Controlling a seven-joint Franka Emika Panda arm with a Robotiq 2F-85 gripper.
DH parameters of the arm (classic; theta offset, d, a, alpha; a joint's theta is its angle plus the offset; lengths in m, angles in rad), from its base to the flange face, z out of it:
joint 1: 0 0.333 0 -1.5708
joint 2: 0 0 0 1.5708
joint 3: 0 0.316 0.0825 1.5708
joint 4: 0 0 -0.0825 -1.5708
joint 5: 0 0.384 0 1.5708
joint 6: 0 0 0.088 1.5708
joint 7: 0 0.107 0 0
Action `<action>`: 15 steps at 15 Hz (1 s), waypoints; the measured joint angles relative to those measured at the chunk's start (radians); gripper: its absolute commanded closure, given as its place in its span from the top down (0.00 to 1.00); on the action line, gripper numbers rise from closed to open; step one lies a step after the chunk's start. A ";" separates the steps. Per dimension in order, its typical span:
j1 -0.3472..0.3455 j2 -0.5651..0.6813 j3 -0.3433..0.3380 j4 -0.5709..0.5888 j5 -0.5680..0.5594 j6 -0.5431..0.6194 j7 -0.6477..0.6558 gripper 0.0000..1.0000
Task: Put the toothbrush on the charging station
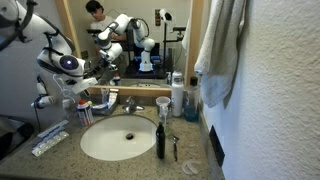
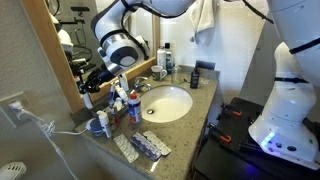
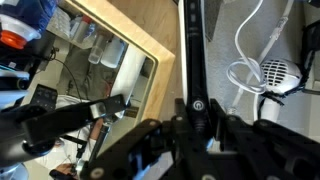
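Observation:
In the wrist view the slim black toothbrush runs straight up from between my fingers, its power button just above the jaws. My gripper is shut on its handle. In both exterior views the gripper hangs above the counter's clutter, close to the mirror and to the side of the sink. The toothbrush is too dark to pick out against the gripper there. I cannot tell which item among the clutter is the charging station.
A wood-framed mirror stands right behind the gripper. Small bottles and tubes crowd the counter below it. A tall dark bottle, a cup, a toothpaste tube and a hanging towel surround the sink. A white cable lies nearby.

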State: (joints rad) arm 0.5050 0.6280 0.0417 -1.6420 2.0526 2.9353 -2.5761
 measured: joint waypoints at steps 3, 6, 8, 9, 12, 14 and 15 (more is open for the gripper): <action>0.010 0.005 0.004 -0.002 -0.002 0.027 0.034 0.08; 0.019 0.011 0.007 -0.002 -0.003 0.036 0.067 0.08; 0.022 0.011 0.009 -0.002 -0.004 0.037 0.075 0.07; 0.023 0.011 0.011 -0.002 -0.004 0.037 0.082 0.07; 0.028 0.016 0.017 -0.003 -0.004 0.037 0.109 0.07; 0.029 0.022 0.024 -0.003 -0.004 0.038 0.121 0.07; 0.030 0.024 0.026 -0.003 -0.006 0.040 0.130 0.07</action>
State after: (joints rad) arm 0.5346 0.6521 0.0682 -1.6450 2.0471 2.9751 -2.4463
